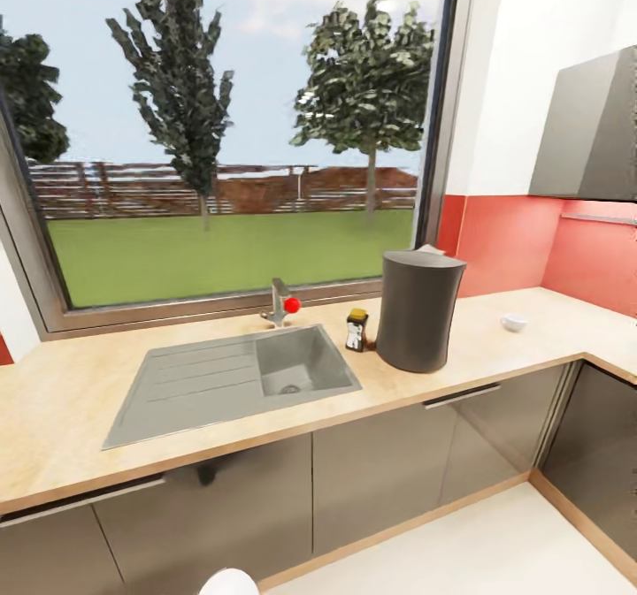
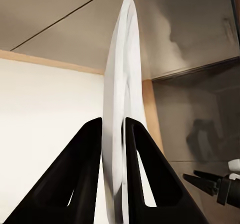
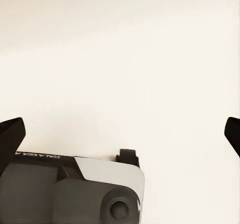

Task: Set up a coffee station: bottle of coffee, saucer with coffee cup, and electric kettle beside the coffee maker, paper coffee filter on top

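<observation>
In the left wrist view my left gripper [image 2: 114, 121] is shut on the white saucer [image 2: 122, 59], which stands edge-on between the black fingers [image 2: 85, 169], low in front of the grey cabinets. The saucer's white rim [image 1: 228, 582] peeks in at the head view's bottom edge. My right gripper [image 3: 122, 126] is open over pale floor, nothing between its fingers. On the countertop [image 1: 71, 400] stands the coffee maker [image 1: 420, 312] with the paper coffee filter [image 1: 431, 248] on top. The bottle of coffee [image 1: 356, 330] is beside its left. The coffee cup [image 1: 513, 322] sits to its right. The kettle is out of view.
A grey sink [image 1: 239, 378] with a faucet [image 1: 280, 303] and red knob is set in the countertop left of the bottle. A large window is behind. A dark wall cabinet [image 1: 593, 126] hangs at the right, where the counter turns a corner.
</observation>
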